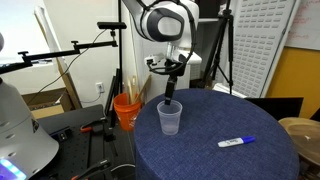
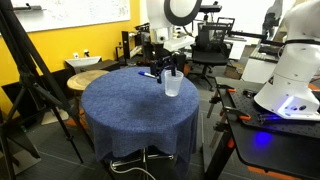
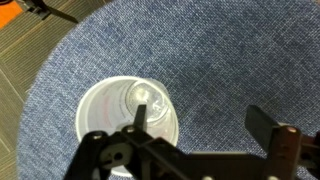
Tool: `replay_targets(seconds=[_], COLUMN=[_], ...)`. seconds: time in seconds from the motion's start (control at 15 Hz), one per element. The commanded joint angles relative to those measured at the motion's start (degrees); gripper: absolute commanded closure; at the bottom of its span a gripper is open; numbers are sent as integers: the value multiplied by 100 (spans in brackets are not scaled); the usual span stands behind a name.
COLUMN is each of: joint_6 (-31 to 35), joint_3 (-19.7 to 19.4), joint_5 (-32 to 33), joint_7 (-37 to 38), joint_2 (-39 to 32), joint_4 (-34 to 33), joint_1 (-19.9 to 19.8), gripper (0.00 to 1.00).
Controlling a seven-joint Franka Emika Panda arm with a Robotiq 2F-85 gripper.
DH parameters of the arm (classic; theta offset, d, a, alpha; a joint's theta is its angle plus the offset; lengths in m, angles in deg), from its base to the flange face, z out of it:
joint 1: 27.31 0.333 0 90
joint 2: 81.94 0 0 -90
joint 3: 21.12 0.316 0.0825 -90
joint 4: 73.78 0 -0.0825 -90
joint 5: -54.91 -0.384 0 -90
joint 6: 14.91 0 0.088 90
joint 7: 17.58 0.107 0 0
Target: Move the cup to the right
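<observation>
Cup [image 1: 170, 119] stands upright on your round desk [image 1: 215, 158], which is covered in blue cloth, and in both exterior views it sits toward the edge nearest the arm's base. It is clear plastic, wider at the rim than at the foot, and in the wrist view [image 3: 127, 115] you look straight down into its open mouth, which lies at about 8 o'clock from the middle of that frame. Your claw [image 1: 171, 100] hangs directly over it, pointing down, with its tips at about the height of the rim. The wrist view shows the claw [image 3: 200, 115] spread wide: one finger [image 3: 140, 112] is over the mouth of the cup, and the other finger [image 3: 265, 122] is out at 3 o'clock over bare cloth, so the cup's wall on that side lies between them. You cannot tell from these views whether the inner finger touches the plastic. A blue-and-white marker [image 1: 236, 142] lies flat on the desk at about 4 o'clock from the cup in an exterior view, well apart from it. An orange bucket [image 1: 127, 108] stands off the desk at about 10 o'clock from the cup in that same view, with sticks poking up out of it.
</observation>
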Motion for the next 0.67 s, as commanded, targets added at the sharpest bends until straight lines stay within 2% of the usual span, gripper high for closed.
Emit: replay_targets(seconds=[0.0,0.4,0.47,0.6], joint_6=[-488,-1065,-901,-970], joint_3=[-25,151,164,206], joint_5=[194,240,181,177], joint_7=[113,-96,-27,-45], joint_2=[910,1754,1406,1587], joint_4=[477,806,586,687], joint_1=[26,-109,-137,-152], gripper=[0,0,0,0])
